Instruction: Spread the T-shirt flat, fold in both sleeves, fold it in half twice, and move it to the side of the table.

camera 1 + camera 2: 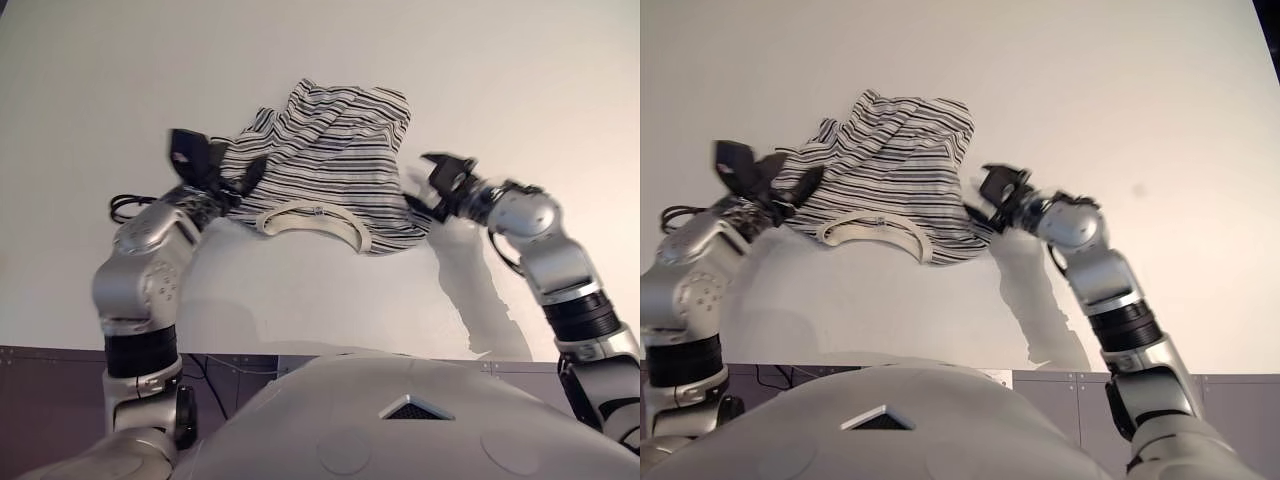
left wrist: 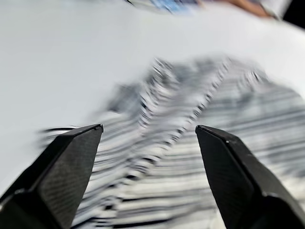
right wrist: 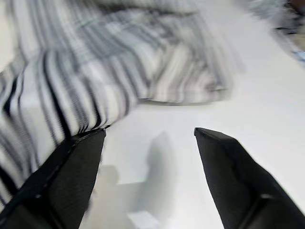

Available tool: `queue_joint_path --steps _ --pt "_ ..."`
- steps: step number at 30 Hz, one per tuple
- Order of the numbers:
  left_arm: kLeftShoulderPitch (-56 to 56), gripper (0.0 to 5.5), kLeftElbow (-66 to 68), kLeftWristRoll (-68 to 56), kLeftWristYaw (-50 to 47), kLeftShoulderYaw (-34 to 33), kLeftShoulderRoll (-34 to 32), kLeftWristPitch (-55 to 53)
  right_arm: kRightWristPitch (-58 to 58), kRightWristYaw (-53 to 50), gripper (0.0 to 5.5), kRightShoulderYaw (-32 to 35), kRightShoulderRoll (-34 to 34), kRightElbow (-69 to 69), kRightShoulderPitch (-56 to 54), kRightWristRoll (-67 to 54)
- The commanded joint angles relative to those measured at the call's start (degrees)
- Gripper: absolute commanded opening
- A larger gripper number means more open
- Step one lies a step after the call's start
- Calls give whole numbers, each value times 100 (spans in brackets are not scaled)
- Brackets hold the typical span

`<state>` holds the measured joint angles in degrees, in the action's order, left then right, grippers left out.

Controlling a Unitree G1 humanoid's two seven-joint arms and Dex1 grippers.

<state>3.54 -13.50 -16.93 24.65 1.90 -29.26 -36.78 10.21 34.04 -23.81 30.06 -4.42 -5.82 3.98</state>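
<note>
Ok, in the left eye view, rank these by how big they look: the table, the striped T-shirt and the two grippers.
1. table, largest
2. T-shirt
3. left gripper and right gripper, smallest; they look about alike, so I won't rank them.

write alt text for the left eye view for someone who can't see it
A crumpled black-and-white striped T-shirt lies bunched on a white table, its collar toward the robot. The open left hand is at the shirt's left edge, and the open right hand at its right edge.
</note>
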Motion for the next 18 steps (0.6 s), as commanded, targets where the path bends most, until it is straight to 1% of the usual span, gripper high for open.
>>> queue_joint_path --steps 1,2,3,4,5,7,8,11,14,18 --pt "272 360 1131 1059 203 804 -685 325 -12 201 345 634 291 -290 379 -386" --pt "463 360 1226 1128 205 804 -753 387 118 435 345 1055 433 -718 544 -866" --pt "639 360 1244 1144 193 780 -781 430 249 696 345 1344 608 -1119 705 -1237" --pt "813 360 1184 1123 173 745 -779 437 340 987 345 1496 865 -1523 900 -1463" --pt "990 360 1065 1071 133 710 -743 412 151 1288 345 1405 1283 -1869 1167 -1262" --pt "1362 360 717 941 -2 593 -641 303 -802 1654 345 851 2104 -2118 1522 -72" --pt "1519 360 450 855 -47 540 -610 200 -1025 1637 345 583 2189 -2241 1507 445" --pt "1799 360 -430 397 -107 364 -426 -292 -1226 1478 345 24 1879 -2339 1093 1491" --pt "1733 360 -928 160 -140 416 -328 -731 -1369 1213 345 -428 1534 -1963 818 2464" --pt "1782 360 -1134 127 -171 422 -363 -994 -1447 656 345 -686 1163 -1609 829 3342"
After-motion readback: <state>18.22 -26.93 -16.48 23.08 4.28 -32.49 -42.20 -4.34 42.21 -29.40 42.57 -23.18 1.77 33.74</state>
